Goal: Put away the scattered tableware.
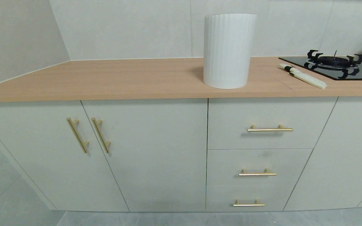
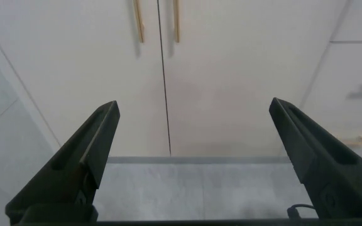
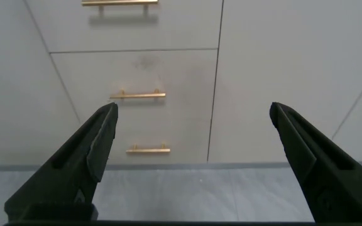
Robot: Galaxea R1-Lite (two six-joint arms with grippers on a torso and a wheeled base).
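Note:
A white ribbed cylindrical holder [image 1: 228, 50] stands upright on the wooden countertop [image 1: 121, 78]. To its right a cream-bladed knife [image 1: 303, 76] with a dark band on its handle lies flat near the hob. My left gripper [image 2: 193, 110] hangs low in front of the double cabinet doors [image 2: 162, 75], open, nothing between its fingers. My right gripper [image 3: 193, 113] hangs low in front of the drawer stack [image 3: 137, 69], open and holding nothing.
A black glass hob [image 1: 335, 64] with burner grates sits at the counter's right end. Below are two cabinet doors with brass handles [image 1: 88, 135] and three drawers with brass handles [image 1: 269, 128]. Grey tiled floor [image 1: 200, 219] runs along the cabinet base.

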